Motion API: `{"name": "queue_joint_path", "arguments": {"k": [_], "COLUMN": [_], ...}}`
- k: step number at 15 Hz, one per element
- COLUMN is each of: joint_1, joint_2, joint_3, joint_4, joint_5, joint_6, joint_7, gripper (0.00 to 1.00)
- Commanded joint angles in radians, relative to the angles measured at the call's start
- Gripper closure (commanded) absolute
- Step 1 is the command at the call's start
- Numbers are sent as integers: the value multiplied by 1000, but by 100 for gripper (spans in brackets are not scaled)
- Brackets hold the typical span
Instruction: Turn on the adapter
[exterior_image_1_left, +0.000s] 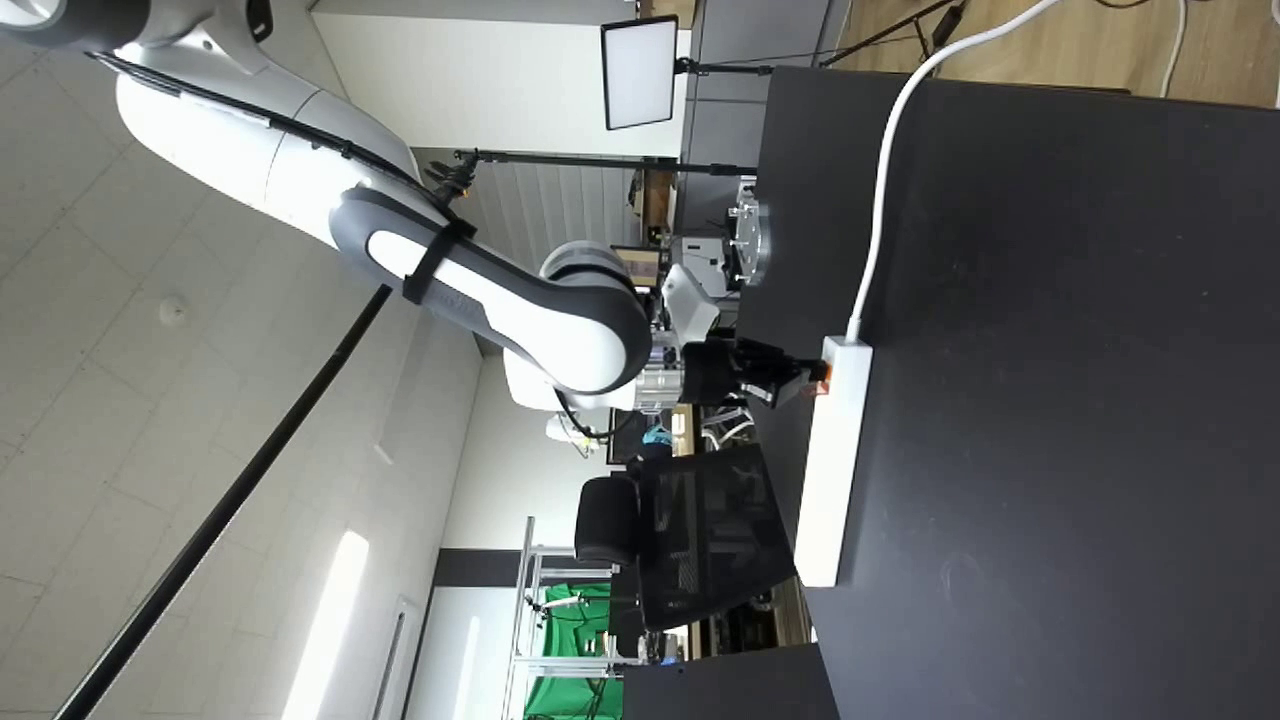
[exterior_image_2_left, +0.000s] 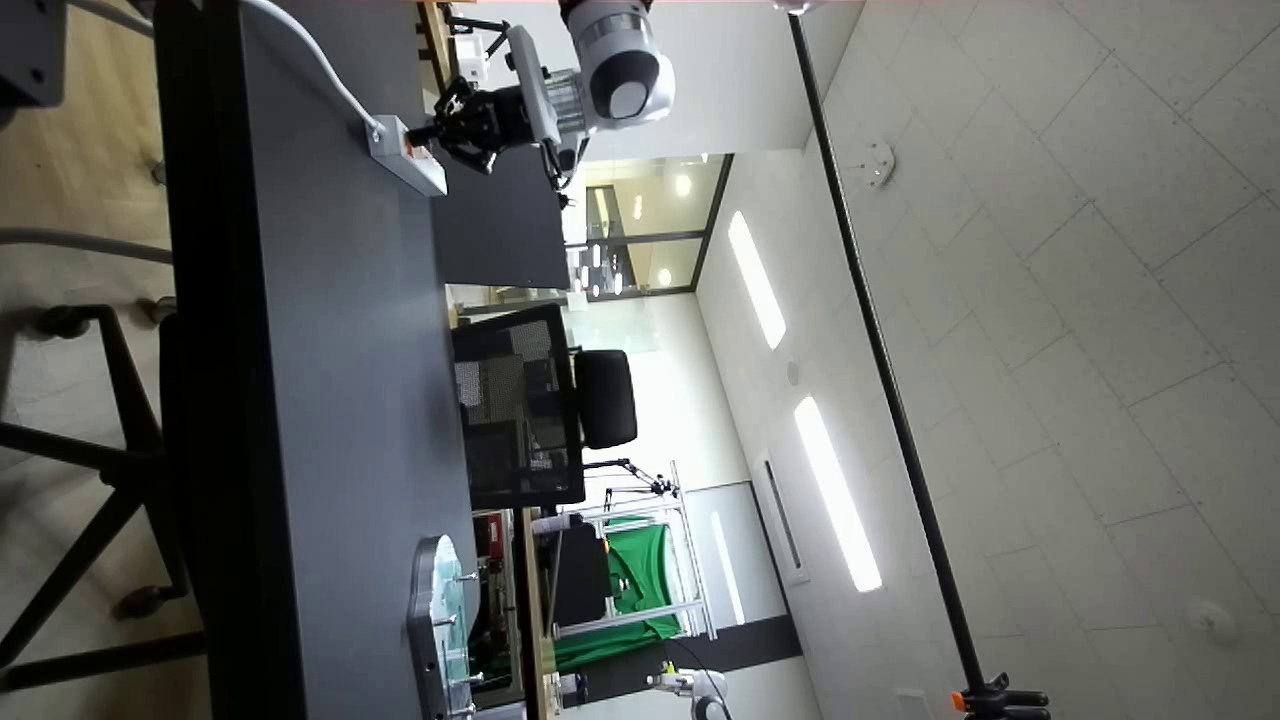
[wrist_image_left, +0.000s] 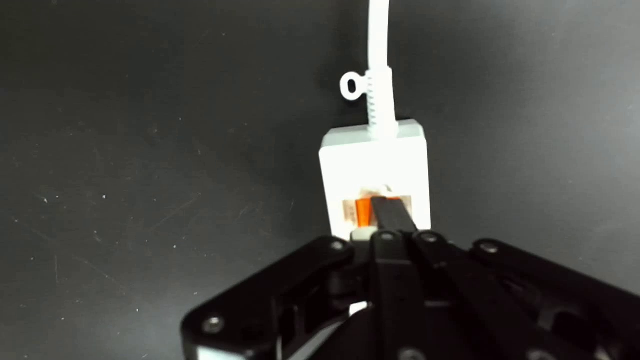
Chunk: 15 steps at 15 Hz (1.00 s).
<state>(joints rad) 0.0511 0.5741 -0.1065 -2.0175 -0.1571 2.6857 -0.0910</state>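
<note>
The adapter is a long white power strip (exterior_image_1_left: 835, 470) lying on the dark table (exterior_image_1_left: 1050, 400). It also shows in an exterior view (exterior_image_2_left: 394, 158), and its cable end shows in the wrist view (wrist_image_left: 372, 160). An orange switch (wrist_image_left: 363, 212) sits near that end, partly hidden by a fingertip. My gripper (wrist_image_left: 387, 205) is shut, its fingertips together over the switch. In both exterior views the gripper (exterior_image_1_left: 820, 372) (exterior_image_2_left: 420, 135) reaches the strip at the switch. The tips look to be at or on the switch; whether they press it I cannot tell. Nothing is held.
A white cable (wrist_image_left: 378, 40) runs from the strip's end across the table and over its edge. A small white loop (wrist_image_left: 352, 86) sticks out beside it. A round metal plate with posts (exterior_image_2_left: 445, 620) stands on the table. A black mesh chair (exterior_image_1_left: 710, 535) stands beyond the table edge.
</note>
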Motion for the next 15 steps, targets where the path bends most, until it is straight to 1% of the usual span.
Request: {"name": "queue_joint_path", "arguments": {"k": [1, 10, 13, 15], "joint_1": [2, -6, -50, -104], "joint_2": [8, 49, 72, 94], "joint_3": [-9, -4, 42, 95], "joint_4": [12, 40, 68, 98], "joint_5": [-23, -15, 23, 63], "joint_6": [-11, -18, -54, -81], "joint_7": [44, 35, -21, -90], "gripper": [100, 100, 100, 100]}}
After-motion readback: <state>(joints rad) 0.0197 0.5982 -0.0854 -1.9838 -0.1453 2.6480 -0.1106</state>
